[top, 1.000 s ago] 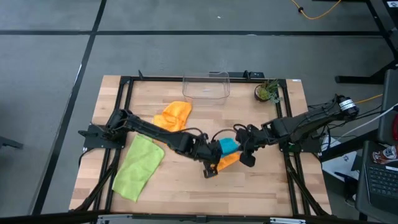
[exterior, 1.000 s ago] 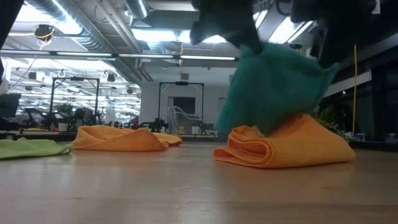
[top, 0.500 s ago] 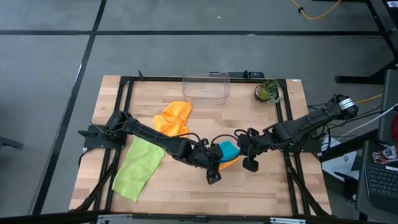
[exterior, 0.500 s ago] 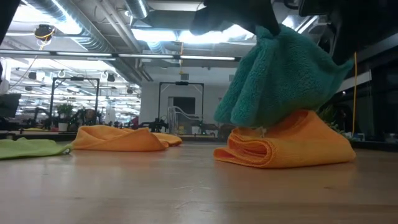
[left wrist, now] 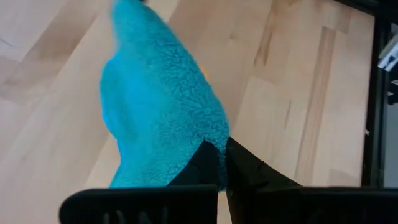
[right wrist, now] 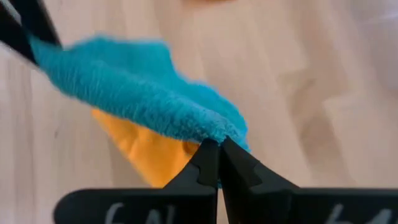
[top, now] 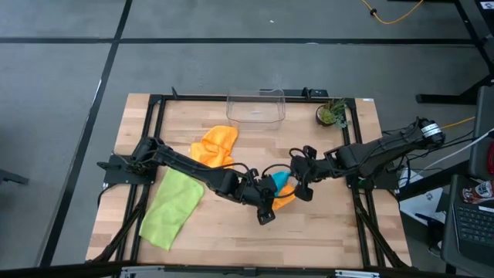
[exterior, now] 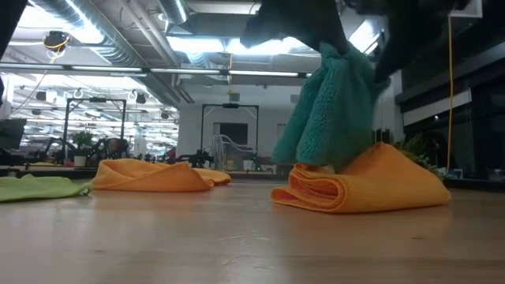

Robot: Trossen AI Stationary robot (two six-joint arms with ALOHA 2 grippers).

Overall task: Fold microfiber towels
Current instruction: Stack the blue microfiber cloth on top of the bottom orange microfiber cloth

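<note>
teal towel (exterior: pixel 331 106): lifted off the table, hanging bunched right above the folded orange towel (exterior: pixel 367 185), bottom edge brushing it; held up by two edges, likely so it can be doubled or laid on that stack.
left gripper (top: pixel 266 194): fingers pressed together, pinching one edge of the teal towel, just on the near-left side of the folded orange towel; wrist view shows the cloth draping from the closed tips.
right gripper (top: pixel 296 176): fingers pinched tight on the opposite edge of the teal towel, just on the far-right side of the folded orange towel; the two grips sit close, so the cloth sags between them instead of stretching flat.
folded orange towel: flat, neat, already done by the look of it; serves as base of the pile.
second orange towel (top: pixel 214 144): crumpled, well to the far-left of the folded orange towel, not yet folded.
green towel (top: pixel 173 205): spread loose, well left of the folded orange towel, waiting.
plastic bin (top: pixel 255 107): at the table's far edge, beyond the folded orange towel, apart from all the cloths.
plant (top: pixel 331 114): far-right of the folded orange towel, out of the way.
</note>
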